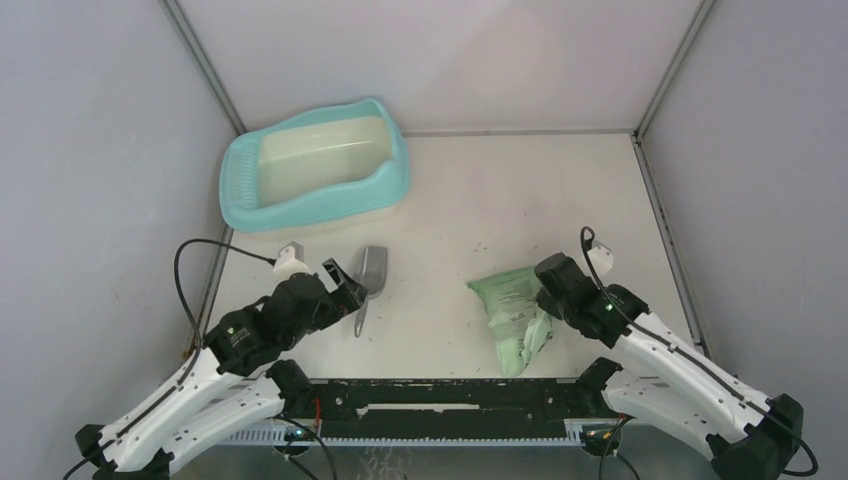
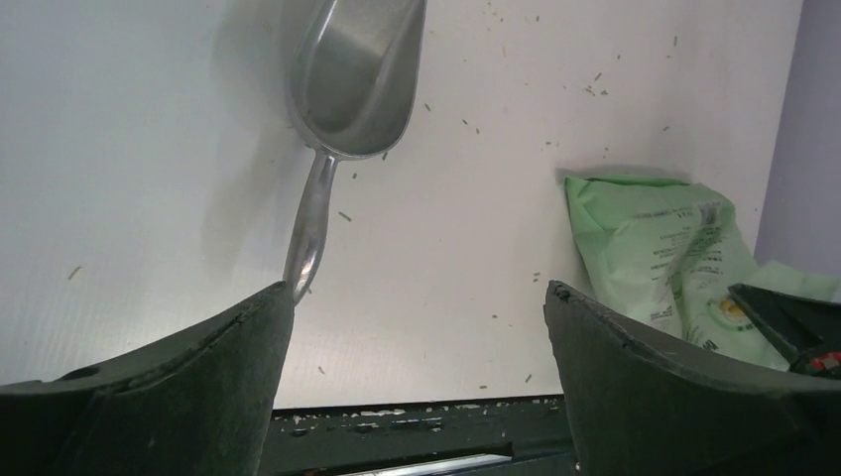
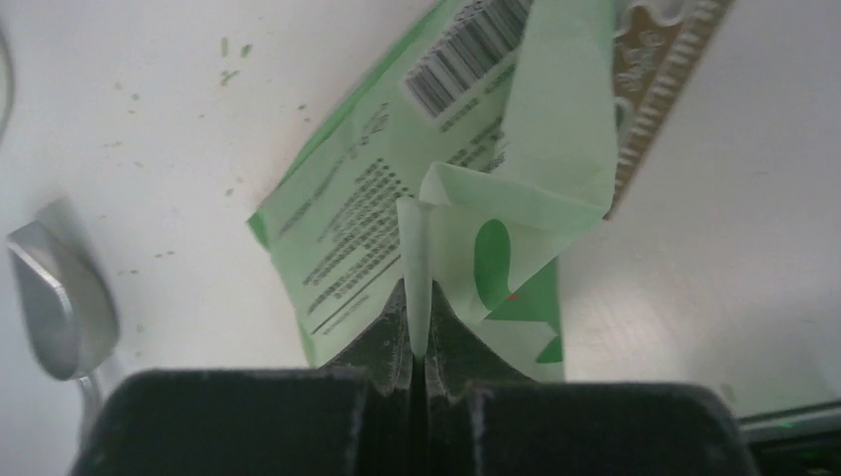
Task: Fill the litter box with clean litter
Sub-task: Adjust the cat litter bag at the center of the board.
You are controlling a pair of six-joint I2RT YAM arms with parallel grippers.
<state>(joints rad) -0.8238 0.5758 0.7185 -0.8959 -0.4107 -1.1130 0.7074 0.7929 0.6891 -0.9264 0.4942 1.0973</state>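
My left end effector (image 2: 417, 290) hangs wide open and empty, right by the scoop (image 2: 352, 79) handle. My right end effector (image 3: 419, 349) is pinched tight on the green bag's (image 3: 377, 208) fold. The litter box (image 1: 322, 206) sits far-left on the surface (image 1: 500, 190).

Soft, even light is coming from above in the top view, leaving the table (image 1: 470, 200) bright and nearly white; the box (image 1: 330, 205) is casting only a faint shadow along its near side, and the arms (image 1: 250, 335) are throwing dim, blurred ones; the walls (image 1: 90, 150) are looking flat grey; in the left wrist view the scoop (image 2: 352, 69) is carrying a mild sheen and throwing a soft grey shadow to its left; litter (image 2: 344, 215) specks are showing crisp, while the left fingers (image 2: 179, 387) are looming dark and slightly soft; in the right wrist view the bag (image 3: 397, 188) is reading blurry, barcode included; the right fingers (image 3: 387, 342) are sitting underexposed, almost black.
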